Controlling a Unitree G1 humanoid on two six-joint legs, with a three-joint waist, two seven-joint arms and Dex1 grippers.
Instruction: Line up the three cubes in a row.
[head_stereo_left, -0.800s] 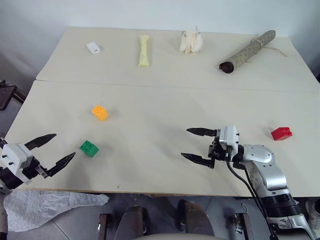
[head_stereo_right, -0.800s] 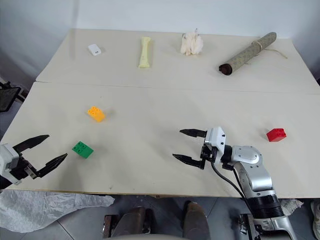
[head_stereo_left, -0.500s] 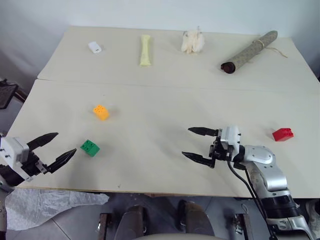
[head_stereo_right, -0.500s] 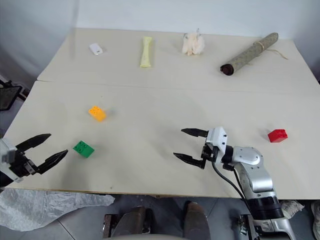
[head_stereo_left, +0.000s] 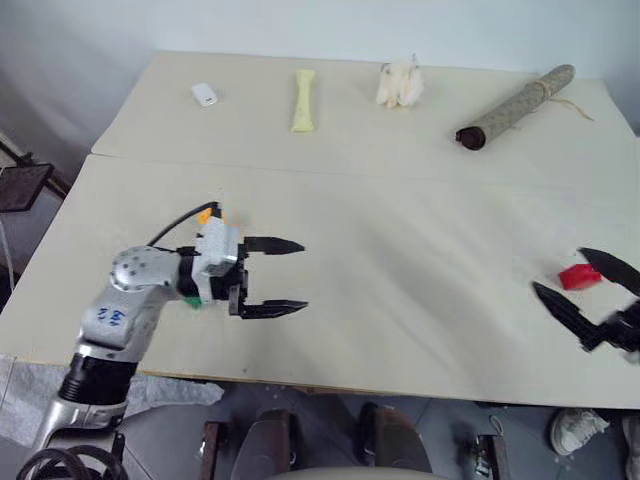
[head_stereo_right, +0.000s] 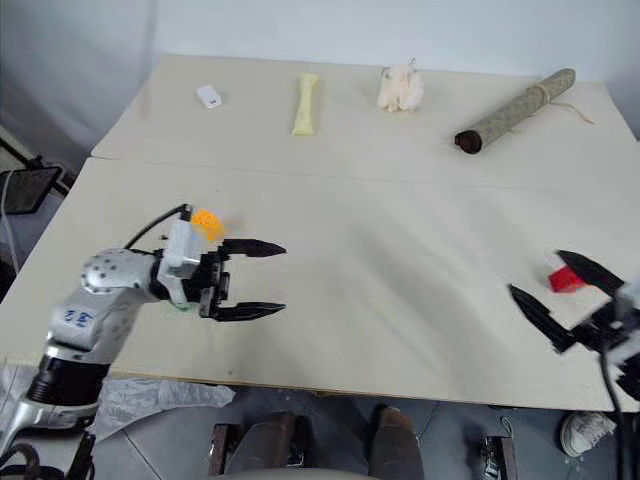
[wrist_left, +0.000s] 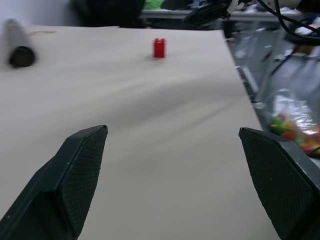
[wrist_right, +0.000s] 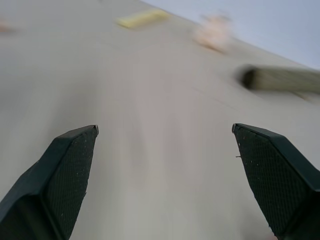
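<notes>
The red cube (head_stereo_left: 580, 278) lies near the table's right edge, and also appears far off in the left wrist view (wrist_left: 159, 48). My right gripper (head_stereo_left: 560, 270) is open, with one finger on each side of the red cube as seen from above; I cannot tell if they touch it. My left gripper (head_stereo_left: 288, 277) is open and points right, level over the front left of the table, nothing between its fingers. The orange-yellow cube (head_stereo_right: 207, 222) peeks out behind the left wrist. Under that hand, a sliver of the green cube (head_stereo_left: 190, 300) is visible.
Along the far table lie a small white block (head_stereo_left: 204, 95), a pale yellow stick (head_stereo_left: 303, 98), a white tuft (head_stereo_left: 400, 85) and a rolled brown tube (head_stereo_left: 515, 105). A seam (head_stereo_left: 400, 177) joins the two tables. A bag of coloured things (wrist_left: 290, 132) sits beyond the front edge.
The left arm swung in from the far left and now covers the orange-yellow and green cubes. The right arm swung from the table's middle out to the red cube. The camera also shifted slightly.
</notes>
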